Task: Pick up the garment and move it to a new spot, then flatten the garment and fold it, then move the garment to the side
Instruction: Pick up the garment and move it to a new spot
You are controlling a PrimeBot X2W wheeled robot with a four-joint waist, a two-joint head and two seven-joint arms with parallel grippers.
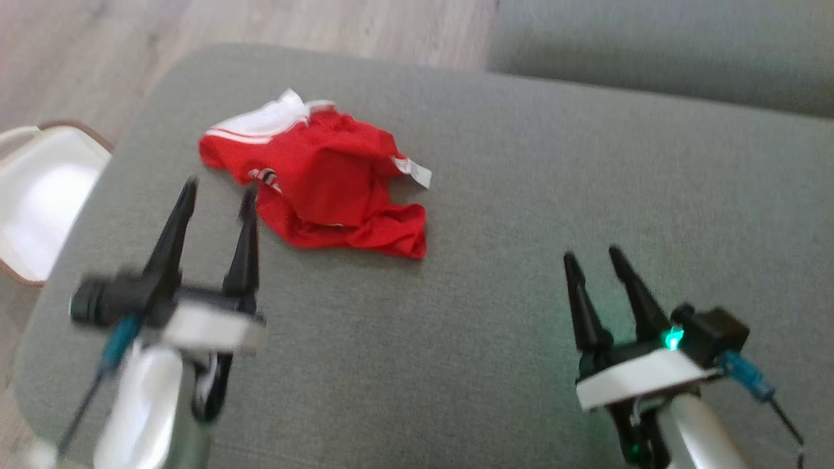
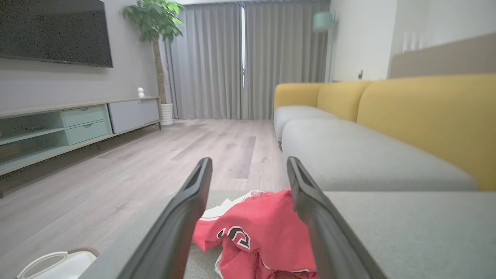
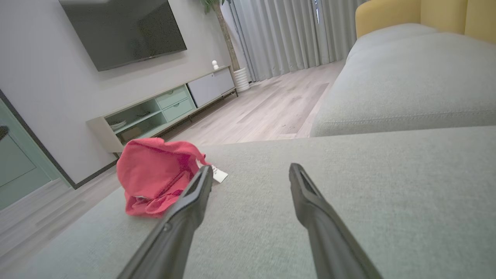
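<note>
The garment is a crumpled pair of red shorts with a white waistband and a white tag, lying on the grey cushion toward its far left. My left gripper stands open just left of and before the garment, its right fingertip close to the red cloth, nothing between the fingers. In the left wrist view the garment lies just ahead between the spread fingers of that gripper. My right gripper is open over bare cushion at the lower right, well apart from the garment; its fingers frame empty fabric.
A white bin with a brown rim stands on the wooden floor left of the cushion. A second grey seat cushion lies beyond at the upper right. A yellow sofa back, a TV unit and curtains stand farther off.
</note>
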